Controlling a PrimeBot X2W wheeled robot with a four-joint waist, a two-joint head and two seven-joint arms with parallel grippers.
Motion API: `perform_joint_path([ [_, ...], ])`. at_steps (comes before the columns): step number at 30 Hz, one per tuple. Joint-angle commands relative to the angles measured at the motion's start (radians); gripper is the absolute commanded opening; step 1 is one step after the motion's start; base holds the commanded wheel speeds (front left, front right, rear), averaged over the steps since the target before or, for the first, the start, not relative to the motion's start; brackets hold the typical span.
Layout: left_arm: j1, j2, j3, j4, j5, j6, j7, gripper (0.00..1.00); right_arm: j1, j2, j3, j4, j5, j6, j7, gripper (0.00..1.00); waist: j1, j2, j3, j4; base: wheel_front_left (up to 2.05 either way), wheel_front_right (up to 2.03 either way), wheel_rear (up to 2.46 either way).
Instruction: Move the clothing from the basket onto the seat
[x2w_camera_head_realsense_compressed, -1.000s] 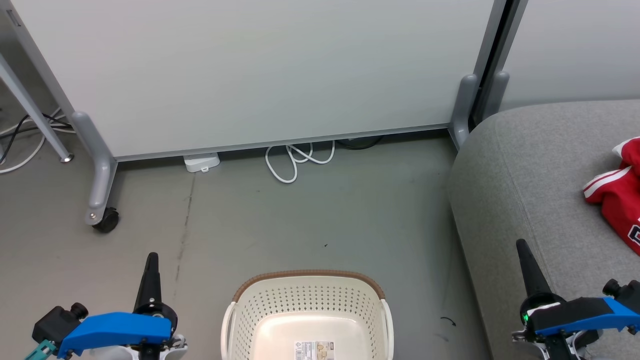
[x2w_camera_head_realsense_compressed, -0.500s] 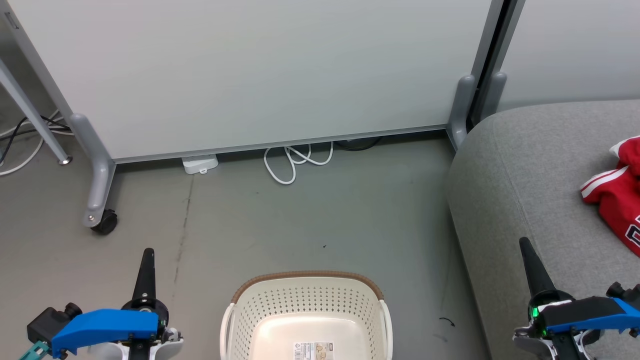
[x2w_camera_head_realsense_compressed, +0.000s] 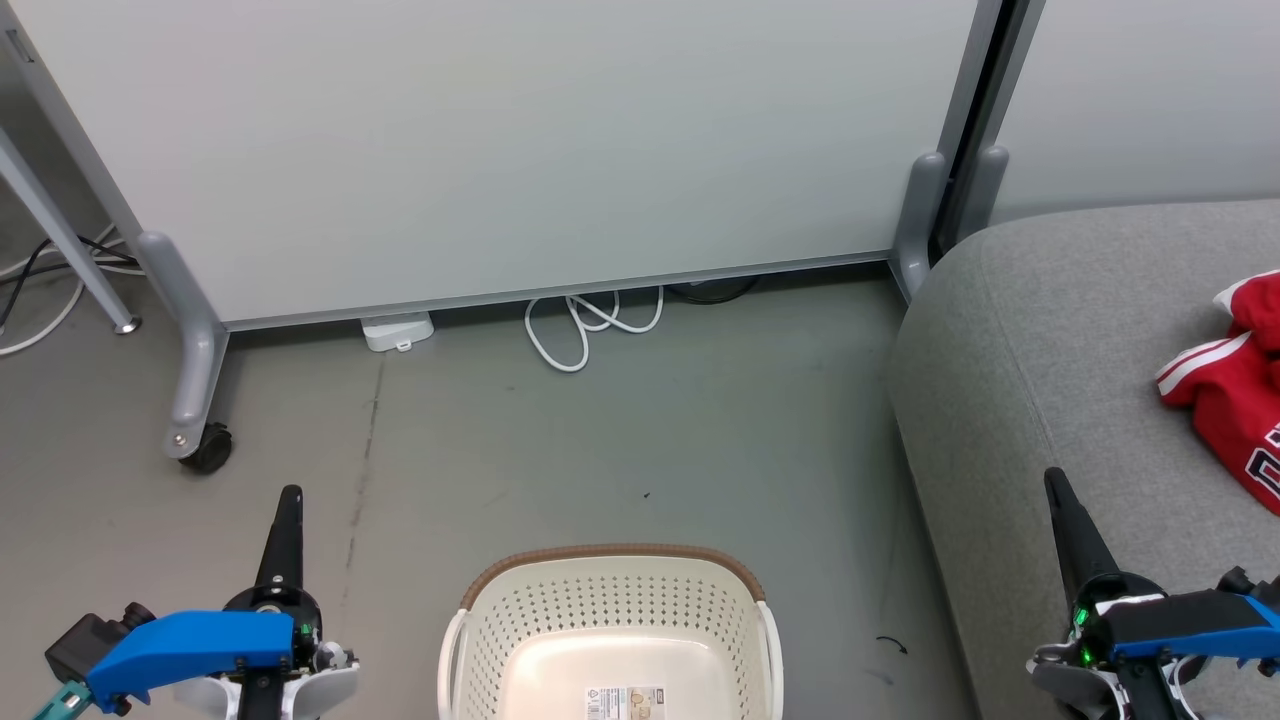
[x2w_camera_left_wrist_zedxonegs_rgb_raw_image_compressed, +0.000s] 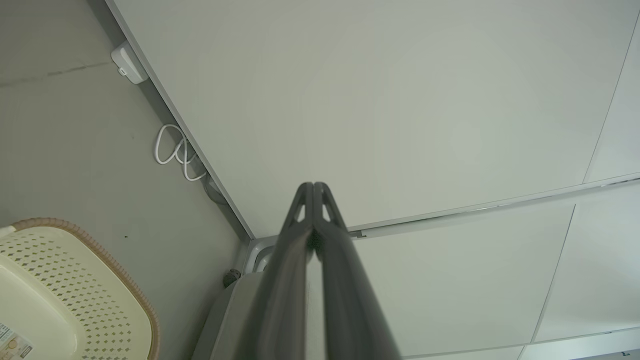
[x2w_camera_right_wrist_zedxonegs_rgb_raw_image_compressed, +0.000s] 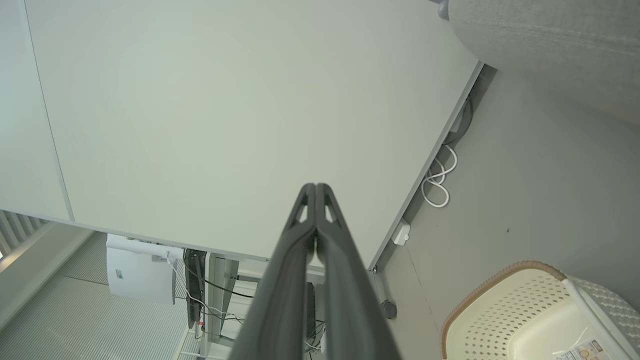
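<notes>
Red clothing (x2w_camera_head_realsense_compressed: 1235, 395) with white striped trim lies on the light-grey seat (x2w_camera_head_realsense_compressed: 1060, 340) at the right edge of the head view. The cream basket (x2w_camera_head_realsense_compressed: 610, 620) with a brown rim stands on the floor at bottom centre; its visible inside holds only a paper label. The basket (x2w_camera_left_wrist_zedxonegs_rgb_raw_image_compressed: 75, 295) also appears at the lower left of the left wrist view, and the basket (x2w_camera_right_wrist_zedxonegs_rgb_raw_image_compressed: 505, 320) at the lower right of the right wrist view. My left gripper (x2w_camera_head_realsense_compressed: 288, 497) is shut, left of the basket. My right gripper (x2w_camera_head_realsense_compressed: 1052, 478) is shut over the seat's front edge. Both hold nothing.
A pale partition panel (x2w_camera_head_realsense_compressed: 500, 150) on castor legs (x2w_camera_head_realsense_compressed: 195, 400) stands behind the basket. A white cable loop (x2w_camera_head_realsense_compressed: 590, 325) and a small white box (x2w_camera_head_realsense_compressed: 398, 330) lie at its foot. More cables (x2w_camera_head_realsense_compressed: 40, 270) run at the far left. Grey floor (x2w_camera_head_realsense_compressed: 620, 430) spreads between panel and basket.
Both grippers have risen slightly. The whole picture has shifted a little, so the camera has moved.
</notes>
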Motion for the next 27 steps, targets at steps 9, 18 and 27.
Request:
perform_joint_path([
  [9, -0.023, -0.001, 0.019, -0.014, -0.084, -0.002, 0.025, 0.0, -0.021, -0.004, -0.007, -0.008, 0.094, 0.001, 0.017, 0.0, -0.0001, 0.0, -0.003, -0.003, 0.0, 0.0, 0.0],
  [18, -0.027, -0.003, 0.03, -0.018, -0.139, -0.002, 0.04, 0.0, -0.022, -0.004, -0.011, -0.008, 0.156, 0.001, 0.026, 0.0, -0.0001, 0.0, -0.005, -0.006, 0.0, 0.0, 0.0],
  [27, -0.03, -0.005, 0.041, -0.023, -0.198, -0.003, 0.058, 0.0, -0.024, -0.005, -0.015, -0.007, 0.22, 0.001, 0.038, 0.0, -0.0001, 0.0, -0.007, -0.009, 0.0, 0.0, 0.0],
])
